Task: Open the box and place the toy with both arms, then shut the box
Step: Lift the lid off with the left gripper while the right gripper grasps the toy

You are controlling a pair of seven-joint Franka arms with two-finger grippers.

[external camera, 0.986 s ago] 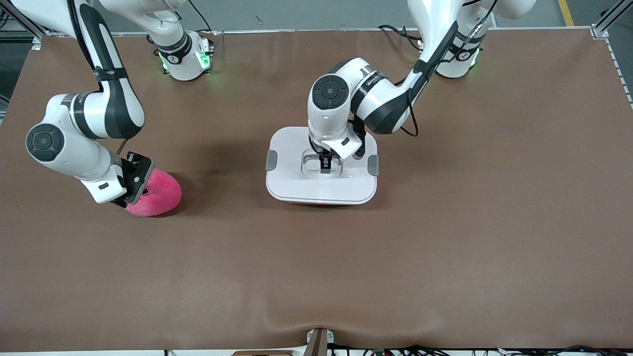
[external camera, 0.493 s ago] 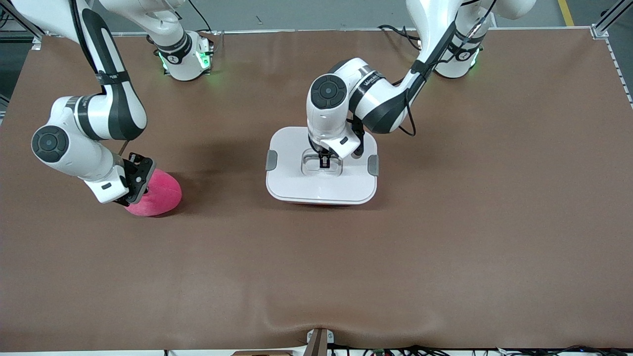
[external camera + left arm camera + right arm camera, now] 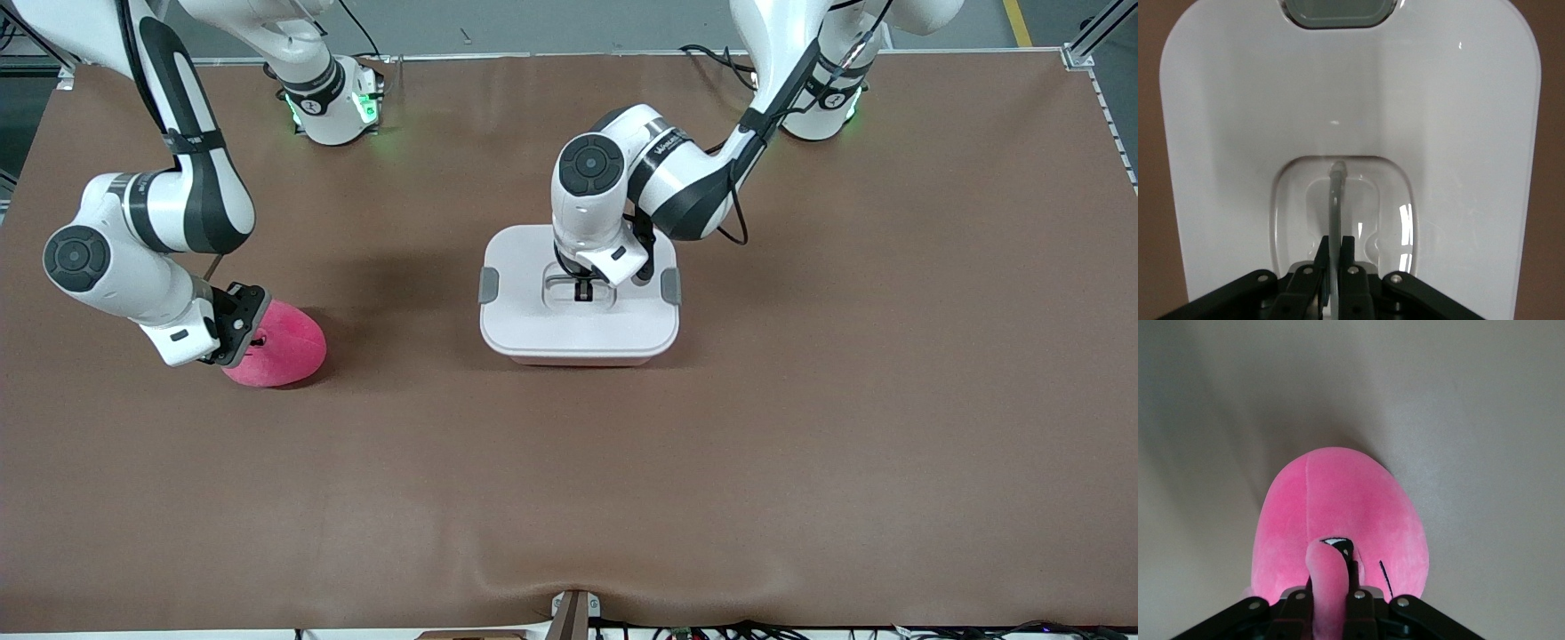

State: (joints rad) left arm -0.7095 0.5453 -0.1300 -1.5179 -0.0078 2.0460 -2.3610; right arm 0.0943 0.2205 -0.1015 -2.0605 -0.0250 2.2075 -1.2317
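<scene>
Box (image 3: 579,311) sat mid-counter (image 3: 800,444) with its white lid (image 3: 1458,133) still on, long axis running between the two arms' ends, grey clips (image 3: 488,284) at either short side. The left hand (image 3: 583,290) was clamped on the thin clear handle (image 3: 1335,200) in the lid's recess; a straight upward pull looked best, so the lid would not tilt. Toward the right arm's end, the toy (image 3: 277,348) rested on the counter, the right hand (image 3: 1331,587) closed on a fold of its plush.
</scene>
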